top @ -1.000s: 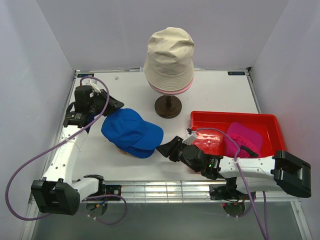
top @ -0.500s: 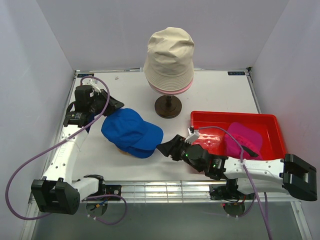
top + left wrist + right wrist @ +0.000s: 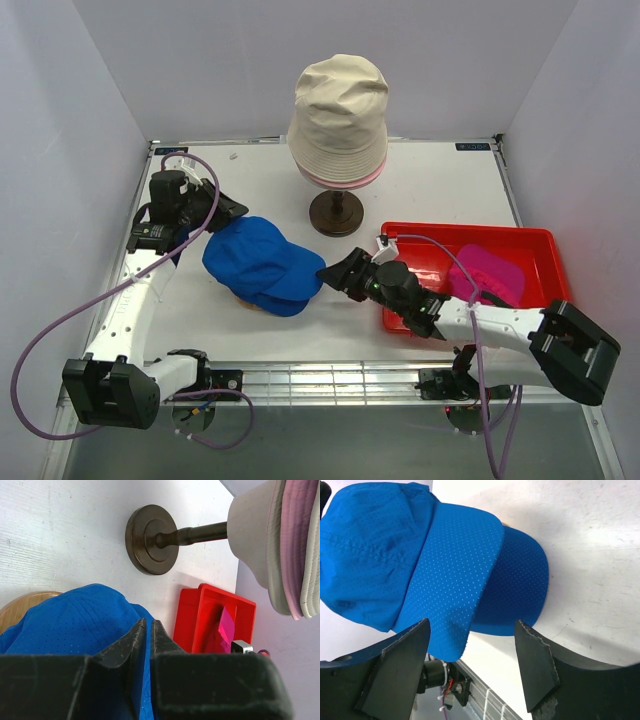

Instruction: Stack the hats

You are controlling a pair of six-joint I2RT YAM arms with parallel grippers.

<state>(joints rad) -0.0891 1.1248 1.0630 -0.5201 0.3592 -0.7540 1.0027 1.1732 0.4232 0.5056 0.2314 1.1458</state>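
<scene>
White table (image 3: 450,180), grey walls; nearest, right end effector (image 3: 330,280) gaping toward brim of blue cap (image 3: 262,262), probably to seize it; magenta cap (image 3: 485,272) lying in red tray (image 3: 460,231); left end effector (image 3: 232,210) pinched, seemingly onto blue cap's rear, probably steadying it; farthest, beige hat (image 3: 338,110) stacked over pink hat (image 3: 345,180) atop stand (image 3: 336,212).

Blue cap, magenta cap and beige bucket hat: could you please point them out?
blue cap (image 3: 250,255): top external view, the crown.
magenta cap (image 3: 495,268): top external view, its fabric.
beige bucket hat (image 3: 338,105): top external view, the crown.
</scene>
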